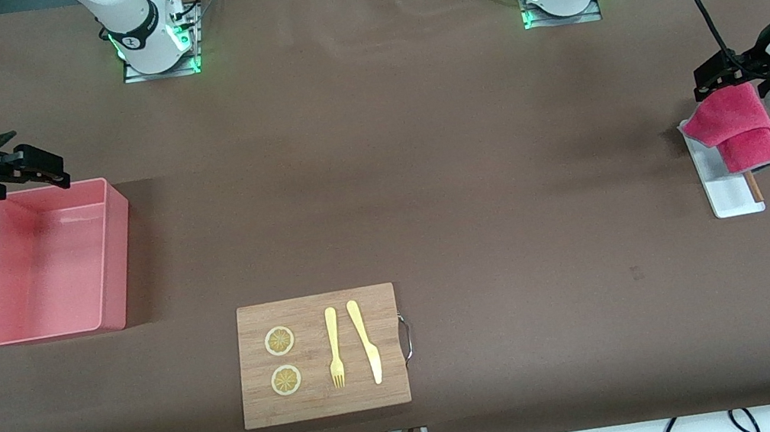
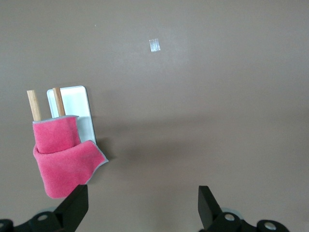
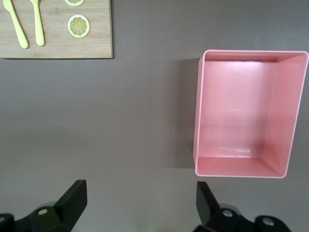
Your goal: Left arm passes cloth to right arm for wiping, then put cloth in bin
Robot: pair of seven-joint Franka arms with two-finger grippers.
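Step in hand: the opening pick-up appears to be pending; the cloth is lying untouched, draped over two wooden sticks on a small white tray at the left arm's end of the table.
Landmark: the wooden cutting board, sitting nearest the front camera at mid-table, is serving as reference.
Cloth position: it is resting farther from the front camera than the board, well apart from it.
Bin position: the bin is standing empty toward the right arm's end, also farther from the camera than the board.
Left gripper: it is hovering just beside the cloth with its fingers spread wide, holding nothing.
Right gripper: it is waiting over the table just beside the bin, fingers likewise apart and empty.
Next move: the left gripper is judged to need lowering onto the cloth's raised fold, closing, and lifting it clear of the sticks.
Board contents: two lemon slices, a yellow fork and a yellow knife are lying on it.
Writing: no readable brand or label is showing.
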